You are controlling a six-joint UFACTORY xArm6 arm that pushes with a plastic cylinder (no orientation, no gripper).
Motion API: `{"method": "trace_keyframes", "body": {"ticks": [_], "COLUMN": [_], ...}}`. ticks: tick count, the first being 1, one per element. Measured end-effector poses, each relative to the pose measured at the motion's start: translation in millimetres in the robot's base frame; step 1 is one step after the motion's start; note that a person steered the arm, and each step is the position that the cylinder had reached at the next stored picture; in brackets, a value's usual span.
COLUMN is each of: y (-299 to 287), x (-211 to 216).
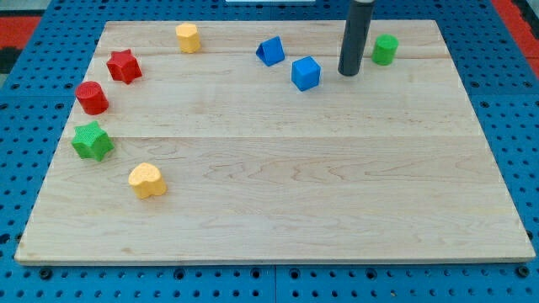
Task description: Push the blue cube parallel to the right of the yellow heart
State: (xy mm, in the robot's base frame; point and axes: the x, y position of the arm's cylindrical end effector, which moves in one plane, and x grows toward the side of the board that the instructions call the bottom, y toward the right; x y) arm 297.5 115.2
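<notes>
The blue cube sits on the wooden board near the view's top, right of centre. The yellow heart lies far off at the lower left. My tip is the lower end of a dark rod, just right of the blue cube with a small gap between them. The rod stands between the blue cube and a green cylinder.
A blue triangular block lies left of the cube. A yellow hexagonal block is at the top left. A red star, a red cylinder and a green star line the left edge.
</notes>
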Motion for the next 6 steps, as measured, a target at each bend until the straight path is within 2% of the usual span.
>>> {"method": "trace_keyframes", "body": {"ticks": [1,2,4,6], "y": [-42,-91,-107,-111], "x": [-10,10,61,143]}}
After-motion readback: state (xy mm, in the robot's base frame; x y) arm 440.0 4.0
